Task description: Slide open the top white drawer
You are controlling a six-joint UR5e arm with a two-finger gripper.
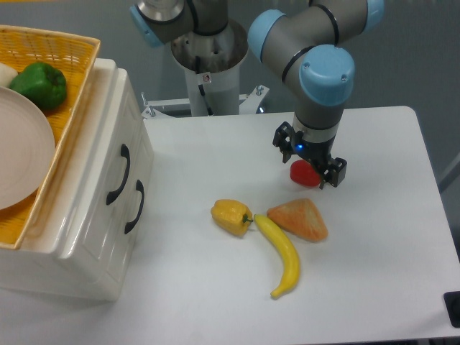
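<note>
Two black handles sit on the white box at the left — the top white drawer (108, 169) is shut. Far off, the claw (310, 164) hangs over the bench (374, 259) by a red thing (302, 173) — grip unclear.

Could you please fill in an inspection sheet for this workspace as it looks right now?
Surface: white table, no spills seen.
Job's things: top white drawer looks closed, front flush with the cabinet, black handle untouched.
Clutter: yellow pepper, banana and an orange wedge-shaped item lie close together mid-table; a red object sits under the gripper.
Gripper: gripper is over the red object, far from the drawer; whether it is open or shut cannot be told.
Cables: nothing seen.
Surroundings: lower drawer below the top one; yellow basket on the cabinet holds a green pepper and a plate.
</note>
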